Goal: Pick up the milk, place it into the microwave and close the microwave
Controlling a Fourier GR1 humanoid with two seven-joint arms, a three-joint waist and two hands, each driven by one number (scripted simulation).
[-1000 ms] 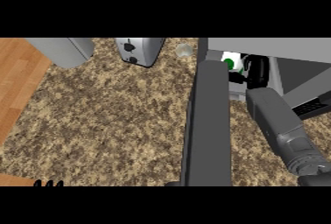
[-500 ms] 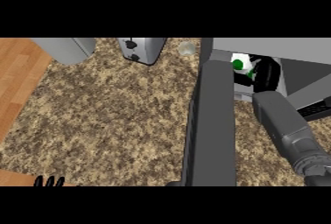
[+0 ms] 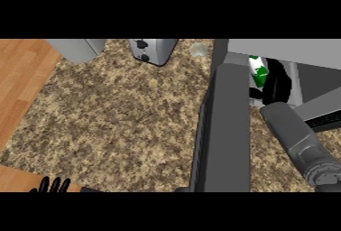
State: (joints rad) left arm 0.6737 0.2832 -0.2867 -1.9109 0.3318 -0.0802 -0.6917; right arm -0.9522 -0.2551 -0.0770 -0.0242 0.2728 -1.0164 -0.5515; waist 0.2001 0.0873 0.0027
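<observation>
The milk (image 3: 258,74), a white carton with a green mark, is tilted inside the open microwave (image 3: 286,47) at the upper right. My right hand (image 3: 276,85) reaches into the cavity and curls round the carton's right and lower sides, hiding part of it. Its grey forearm runs down to the lower right. The microwave door (image 3: 223,131) stands open, seen edge-on as a long dark slab just left of the arm. My left hand (image 3: 52,186) rests open at the lower left edge, fingers up.
A silver toaster (image 3: 154,50) stands at the back of the speckled counter (image 3: 120,117), with a grey container (image 3: 78,47) to its left. A small pale object (image 3: 197,49) lies between the toaster and the microwave. Wood surface (image 3: 20,81) borders the counter's left.
My right hand has tilted the milk over inside the microwave, and the forearm has followed. The left hand stays where it was.
</observation>
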